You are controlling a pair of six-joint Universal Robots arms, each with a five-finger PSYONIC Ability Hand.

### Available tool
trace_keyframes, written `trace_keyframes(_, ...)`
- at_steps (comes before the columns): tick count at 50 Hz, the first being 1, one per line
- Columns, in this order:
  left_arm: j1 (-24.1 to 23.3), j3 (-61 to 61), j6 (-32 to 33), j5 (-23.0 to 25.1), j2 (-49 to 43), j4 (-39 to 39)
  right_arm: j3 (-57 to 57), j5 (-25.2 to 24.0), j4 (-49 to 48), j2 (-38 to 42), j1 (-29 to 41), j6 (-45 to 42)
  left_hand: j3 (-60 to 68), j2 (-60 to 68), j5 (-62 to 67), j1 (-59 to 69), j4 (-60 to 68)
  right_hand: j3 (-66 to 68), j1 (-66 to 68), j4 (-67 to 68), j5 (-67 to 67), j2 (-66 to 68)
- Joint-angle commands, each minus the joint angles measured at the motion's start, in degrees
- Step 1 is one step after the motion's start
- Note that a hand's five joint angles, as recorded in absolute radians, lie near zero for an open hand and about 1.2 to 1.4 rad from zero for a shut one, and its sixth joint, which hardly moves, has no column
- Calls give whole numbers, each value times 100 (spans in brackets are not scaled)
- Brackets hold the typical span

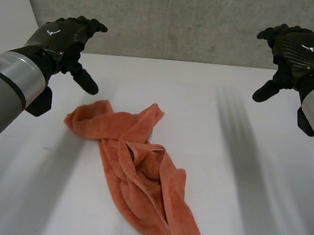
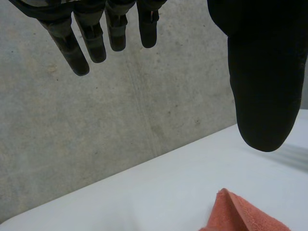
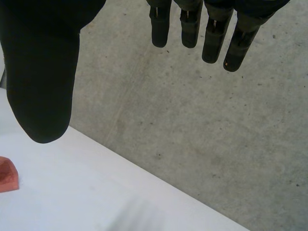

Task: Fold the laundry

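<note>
Over the worktop, both hands are up and empty, with the orange towel lying crumpled below.
By the far edge the left hand hangs just beyond the towel's far-left corner, fingers straight and spread from the thumb. Across from it the right hand is well apart from the cloth, fingers relaxed, gripping nothing. That towel runs in a rumpled strip from mid-worktop to the near edge, grey concrete wall behind.

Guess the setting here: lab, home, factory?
Probably a robotics lab or test bench, not a home: a bare white table, a raw concrete wall behind it, and a single crumpled orange towel lying on it.
</note>
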Motion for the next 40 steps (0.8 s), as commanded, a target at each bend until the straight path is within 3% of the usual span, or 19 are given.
trace_keyframes(1,-5,2,1,-7,-12,0,0,-27,8,0,0,-8,-182,-133,-249,-141,-140,-177,-57,-300,-347,-212)
trace_keyframes(8,4,72,72,28,-109,27,-35,-53,298,44,26,-158,-182,-133,-249,-141,-140,-177,-57,-300,-347,-212)
trace_keyframes(13,48,221,194,115,-504,44,-27,-334,965,245,403,-132,-132,-83,-199,-90,-90,-177,-57,-300,-347,-212)
trace_keyframes(20,83,283,1326,642,-1233,9,236,-730,1670,1054,1089,44,-148,-100,-216,-107,-106,-177,-57,-300,-347,-212)
trace_keyframes(30,39,134,2469,1081,-2137,-78,536,-695,835,1906,1643,642,-82,-33,-149,-40,-39,-177,-57,-300,-347,-212)
trace_keyframes(34,-23,134,2594,1126,-2376,-105,457,-607,650,2346,1881,633,171,219,103,212,213,720,840,598,550,685)
trace_keyframes(36,-66,142,2655,1126,-2508,-105,413,-537,624,2443,1890,633,523,571,455,564,565,1676,1796,1554,1506,1641)
trace_keyframes(37,-93,151,2673,1126,-2543,-105,378,-467,589,2513,1881,633,774,823,707,816,816,2847,2967,2725,2677,2812)
trace_keyframes(40,-207,204,2682,1126,-2693,-105,281,-379,562,2575,1872,624,1449,1497,1381,1490,1491,4066,4187,3944,3897,4031)
